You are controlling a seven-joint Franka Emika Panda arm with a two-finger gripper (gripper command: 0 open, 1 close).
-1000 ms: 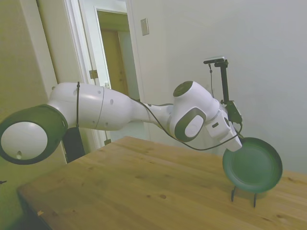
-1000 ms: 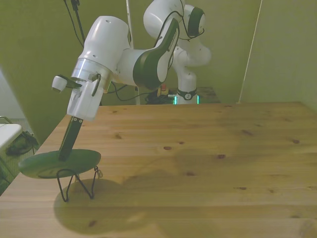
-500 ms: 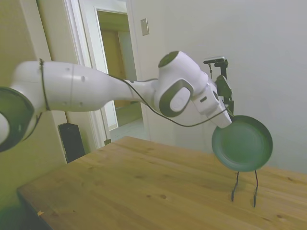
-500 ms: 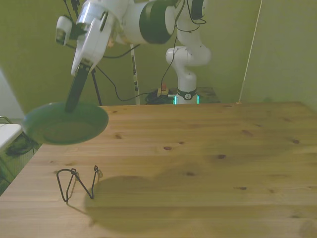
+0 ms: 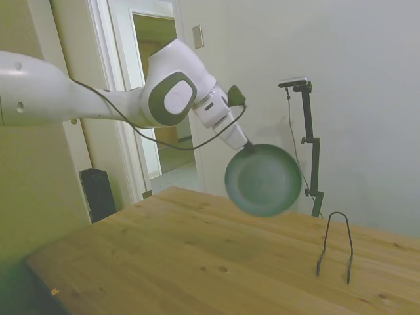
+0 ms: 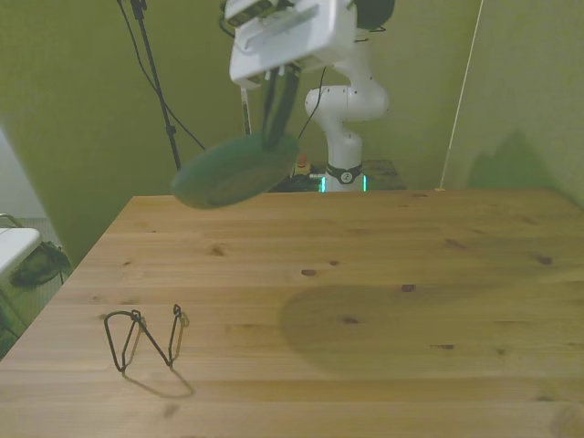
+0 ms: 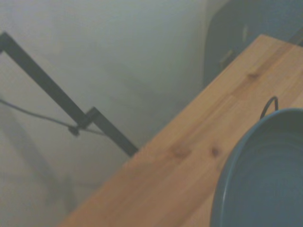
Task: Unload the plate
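Pincer (image 6: 276,137) grips the plate (image 5: 263,180) by its rim (tilted, airborne above the table (image 6: 365,301)).

White arm (image 5: 79,98) raised high, fingers (image 6: 278,109) pointing down, clamped on plate (image 5: 262,180) rim

The arm (image 5: 79,98) is showing smooth white rounded shells with a grey-green oval panel at the joint (image 5: 169,100). A thin black cable (image 5: 190,146) is looping loosely along it. Its base (image 6: 345,173) is glowing green at the ring.
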